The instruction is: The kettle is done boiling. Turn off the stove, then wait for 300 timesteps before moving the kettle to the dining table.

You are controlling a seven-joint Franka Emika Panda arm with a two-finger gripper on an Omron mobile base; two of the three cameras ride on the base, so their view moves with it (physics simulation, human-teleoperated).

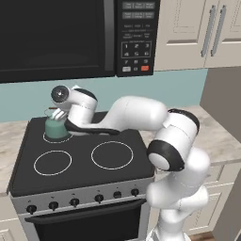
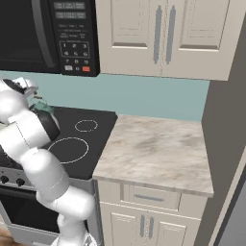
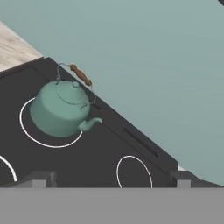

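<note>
Squat teal-green kettle (image 3: pixel 59 111) looks smooth, softly glossy enamel, with a thin wire handle and brown wooden grip; black glass-top stove (image 1: pixel 80 155) is smooth, faintly sheened; beige marbled stone counter (image 2: pixel 153 151) appears polished.

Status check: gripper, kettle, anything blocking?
Gripper open, holding nothing, short of the kettle. Kettle upright on a rear burner of the stove, handle standing straight up. Nothing between fingers and kettle.

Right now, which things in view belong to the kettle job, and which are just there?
Job:
- kettle, on a rear burner
- stove with its knobs
- gripper, open, short of the kettle

Just there:
- microwave
- counter
- wall cabinets
</note>
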